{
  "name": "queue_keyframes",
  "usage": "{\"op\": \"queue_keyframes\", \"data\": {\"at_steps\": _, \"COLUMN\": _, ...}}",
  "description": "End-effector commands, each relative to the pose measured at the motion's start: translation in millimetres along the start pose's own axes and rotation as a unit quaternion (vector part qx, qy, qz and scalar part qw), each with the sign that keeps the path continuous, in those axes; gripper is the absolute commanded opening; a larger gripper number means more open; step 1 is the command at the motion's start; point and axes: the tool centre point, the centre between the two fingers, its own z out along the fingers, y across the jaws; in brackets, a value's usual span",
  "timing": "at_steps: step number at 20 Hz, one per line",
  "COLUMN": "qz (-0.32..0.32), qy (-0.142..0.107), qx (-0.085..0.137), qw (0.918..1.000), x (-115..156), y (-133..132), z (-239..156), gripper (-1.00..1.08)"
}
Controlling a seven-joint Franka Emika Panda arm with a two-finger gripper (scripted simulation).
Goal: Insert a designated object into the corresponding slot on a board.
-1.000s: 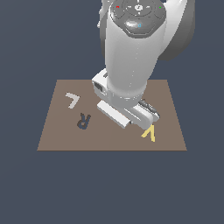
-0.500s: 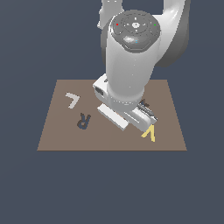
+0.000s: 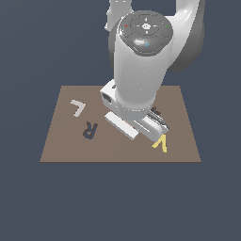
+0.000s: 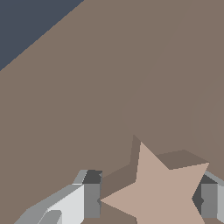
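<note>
The tan star lies flat between my gripper's two fingers, whose pads touch its opposite points. It casts a shadow on the brown board. In the exterior view my gripper is low over the board, toward the exterior view's right. There the arm hides the star. Part of the dark slot shows just behind the hand in that view.
A grey L shape and a dark R shape lie on the board toward the exterior view's left. A yellow V shape lies just in front of the hand. The board's edge meets dark floor in the wrist view.
The arm's upper joints have shifted and show more of the round cap. The hand has stayed low beside the yellow V.
</note>
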Motion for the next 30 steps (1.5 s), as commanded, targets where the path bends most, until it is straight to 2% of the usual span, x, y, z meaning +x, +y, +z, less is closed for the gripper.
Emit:
{"op": "queue_keyframes", "data": {"at_steps": 1, "qz": 0.0, "qy": 0.0, "qx": 0.0, "qw": 1.0, "x": 1, "y": 0, "z": -3, "gripper": -1.0}}
{"op": "queue_keyframes", "data": {"at_steps": 11, "qz": -0.028, "qy": 0.0, "qx": 0.0, "qw": 0.9996, "x": -1, "y": -3, "z": -2, "gripper": -1.0}}
{"op": "queue_keyframes", "data": {"at_steps": 16, "qz": -0.073, "qy": 0.0, "qx": 0.0, "qw": 0.9973, "x": -3, "y": -9, "z": -3, "gripper": -1.0}}
{"op": "queue_keyframes", "data": {"at_steps": 20, "qz": -0.125, "qy": 0.0, "qx": 0.0, "qw": 0.9921, "x": -7, "y": -15, "z": -3, "gripper": -1.0}}
{"op": "queue_keyframes", "data": {"at_steps": 25, "qz": -0.209, "qy": 0.0, "qx": 0.0, "qw": 0.9779, "x": -14, "y": -24, "z": -4, "gripper": -1.0}}
{"op": "queue_keyframes", "data": {"at_steps": 28, "qz": -0.269, "qy": 0.0, "qx": 0.0, "qw": 0.9632, "x": -20, "y": -29, "z": -5, "gripper": -1.0}}
{"op": "queue_keyframes", "data": {"at_steps": 30, "qz": -0.312, "qy": 0.0, "qx": 0.0, "qw": 0.95, "x": -25, "y": -33, "z": -5, "gripper": -1.0}}
